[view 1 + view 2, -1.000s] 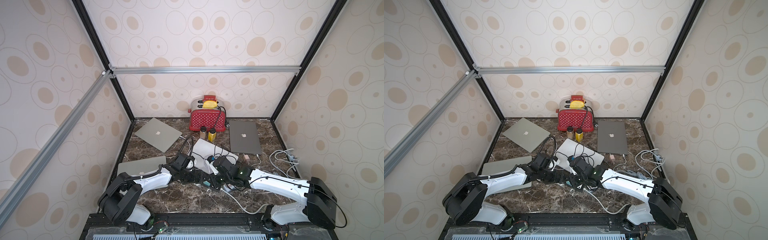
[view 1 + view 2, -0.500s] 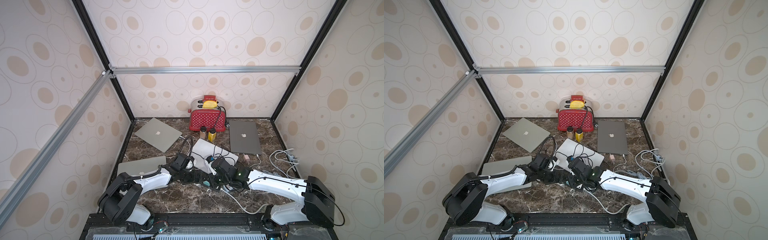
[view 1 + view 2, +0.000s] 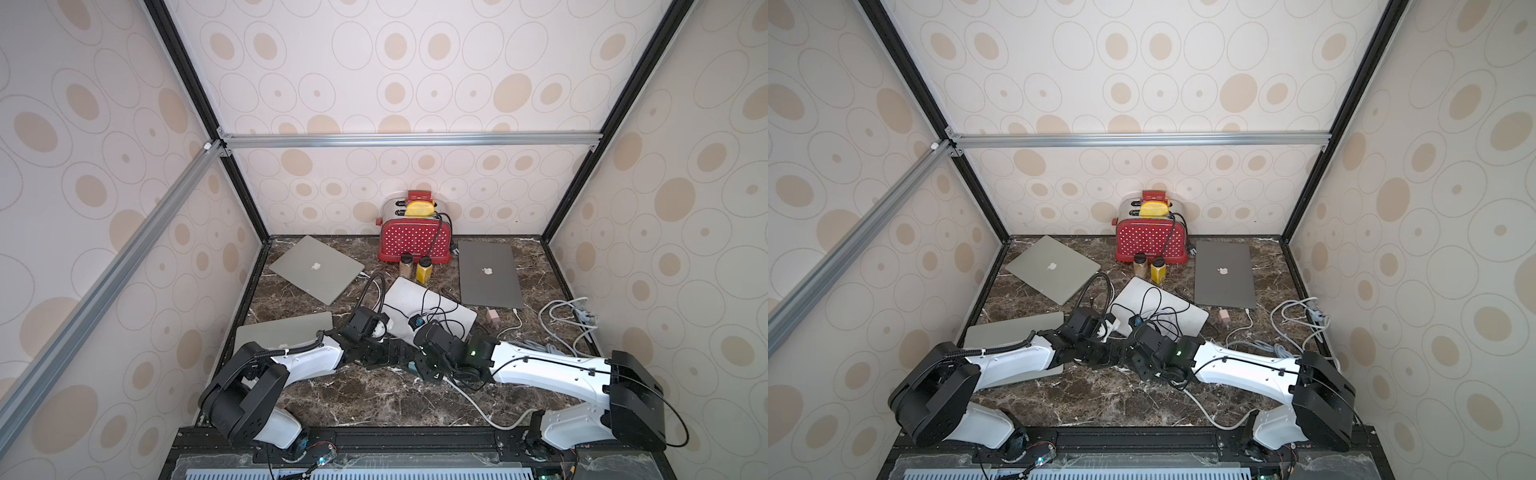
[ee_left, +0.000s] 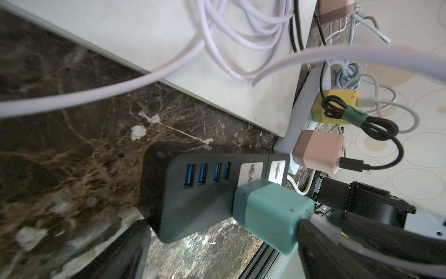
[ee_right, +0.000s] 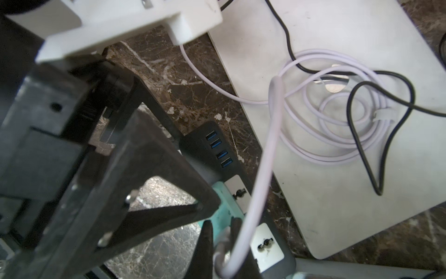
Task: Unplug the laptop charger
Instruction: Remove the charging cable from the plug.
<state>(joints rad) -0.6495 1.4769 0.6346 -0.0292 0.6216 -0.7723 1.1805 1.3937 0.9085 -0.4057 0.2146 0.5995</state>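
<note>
A: Surface?
B: Dark marble desk (image 3: 353, 395). Red toaster (image 3: 415, 245) at the back, brown jar (image 3: 406, 265) and yellow jar (image 3: 424, 270) just before it.
A: Laptops?
B: Four, closed: back-left laptop (image 3: 316, 268), back-right laptop (image 3: 488, 274), white laptop (image 3: 405, 291) mid-desk, front-left laptop (image 3: 282, 328). Black power strip (image 4: 190, 200) in front, loose cables (image 3: 565, 316) at right.

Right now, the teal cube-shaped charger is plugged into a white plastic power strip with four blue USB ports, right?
Not quite: the plastic power strip is black, not white. The left wrist view shows the teal cube-shaped charger plugged into it, next to its four blue USB ports.
</note>
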